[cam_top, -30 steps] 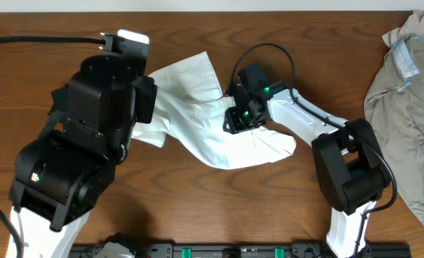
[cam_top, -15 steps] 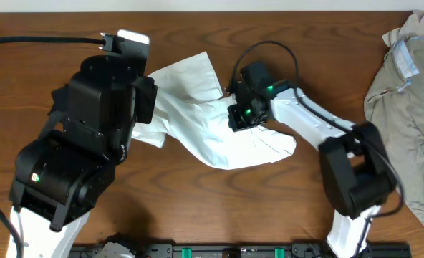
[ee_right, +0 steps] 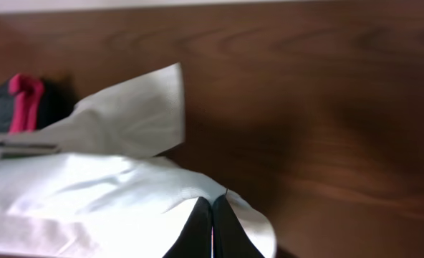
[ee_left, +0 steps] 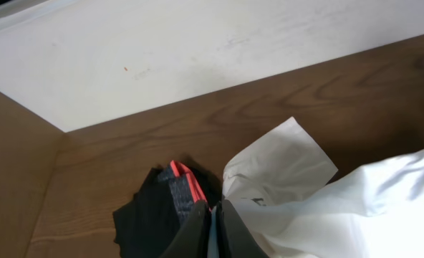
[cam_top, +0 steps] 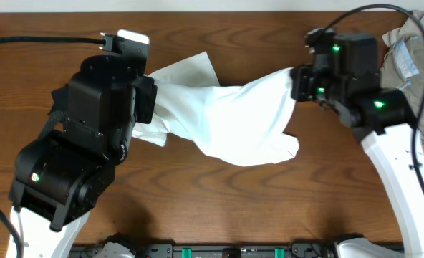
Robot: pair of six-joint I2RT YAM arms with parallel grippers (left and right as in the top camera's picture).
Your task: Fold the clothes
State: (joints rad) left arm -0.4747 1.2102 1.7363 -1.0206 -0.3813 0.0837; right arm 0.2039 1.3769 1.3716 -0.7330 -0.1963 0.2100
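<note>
spreading step, i judge: white t-shirt (cam_top: 226, 118) stretched near the khaki garment (cam_top: 405, 107), left gripper (ee_left: 213, 221) and right gripper (ee_right: 211, 221) each pinched shut on one end. next: lower it flat, clear of the khaki garment.

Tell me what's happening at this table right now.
Two robot arms hold a white T-shirt stretched between them across the wooden table. The left gripper is shut on one end, and the right gripper is shut on the other, out toward the right side. No fold is made yet. A khaki garment lies crumpled at the table's right edge, and a black garment with a red band sits by the left gripper.
</note>
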